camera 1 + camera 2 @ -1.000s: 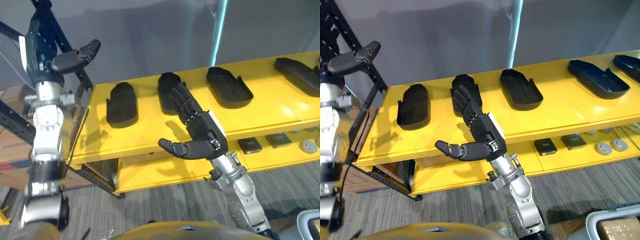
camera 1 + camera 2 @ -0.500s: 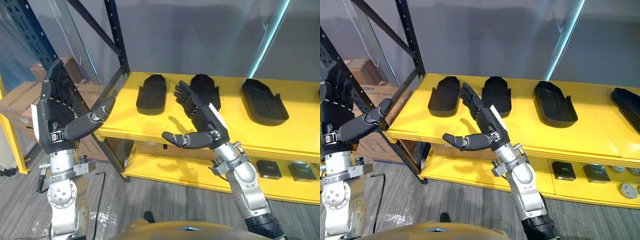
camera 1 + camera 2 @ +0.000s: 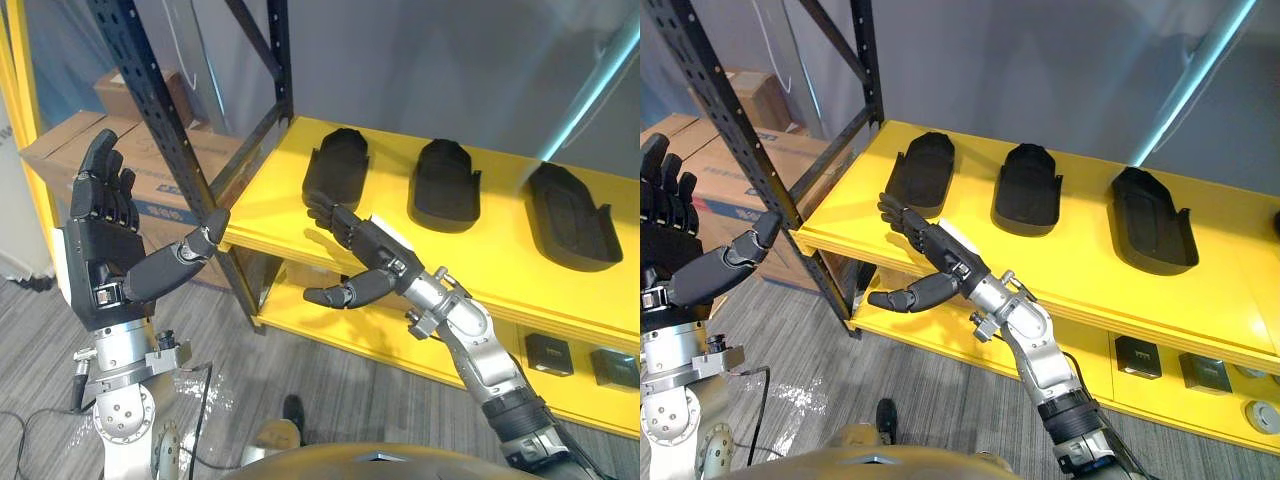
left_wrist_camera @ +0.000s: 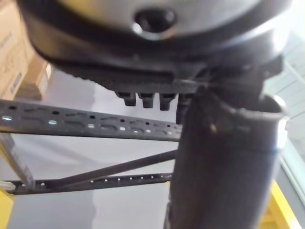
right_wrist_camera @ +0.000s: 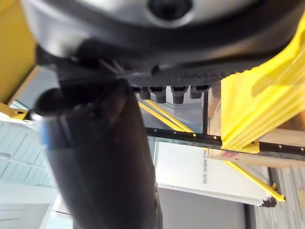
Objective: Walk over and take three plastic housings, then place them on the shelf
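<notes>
At 12 o'clock, housings (image 3: 445, 185) lie on the shelf (image 3: 500, 257). Wide and empty: left hand (image 3: 95, 265), right hand (image 3: 372, 252). Risk: left hand may snag rack post (image 3: 163, 120).

Grey wall (image 3: 420, 60) at 12 o'clock. Two-tier yellow shelf (image 3: 1080, 250) from centre to 4 o'clock, w/ black perforated rack upright (image 3: 155, 100) at 10–11. Cardboard boxes (image 3: 50, 150) behind, approx. 9–10. Pale teal pole (image 3: 603, 70) at 2. Grey plank-look floor (image 3: 330, 380) at 6–8.
</notes>
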